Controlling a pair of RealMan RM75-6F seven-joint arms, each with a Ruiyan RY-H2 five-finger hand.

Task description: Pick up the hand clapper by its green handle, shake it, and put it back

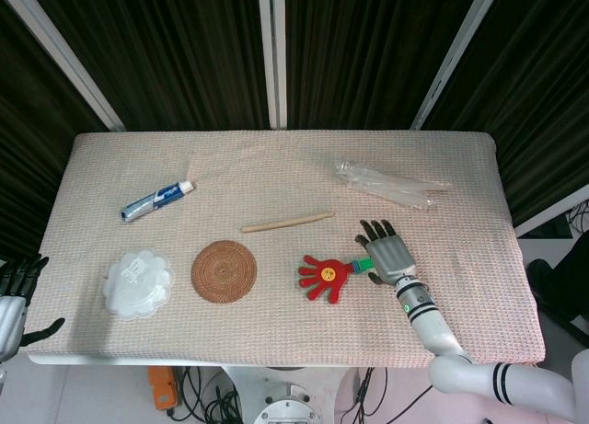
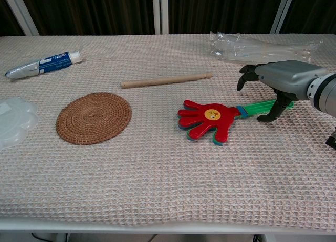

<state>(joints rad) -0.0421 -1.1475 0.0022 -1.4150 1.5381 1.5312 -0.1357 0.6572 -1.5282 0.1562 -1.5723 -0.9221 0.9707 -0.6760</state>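
On the cloth-covered desk (image 1: 276,166), right of centre, lies the hand clapper (image 1: 327,276): red palm flat, green handle (image 2: 260,107) pointing right. Right hand (image 1: 390,255) sits over the handle's outer end, palm down, fingers (image 2: 247,74) curled forward above it, thumb tip down at the near side of the handle. Fingers not closed round it; clapper flat on the cloth. Woven round coaster (image 1: 224,271) just left of the clapper. Wooden stick (image 1: 287,222) behind both. Clear plastic bag (image 1: 390,186) at the far right, behind the hand. Toothpaste tube (image 1: 157,200) far left; white scalloped dish (image 1: 137,283) near left. Left hand (image 1: 13,300) off the desk's left edge, fingers spread, holding nothing.
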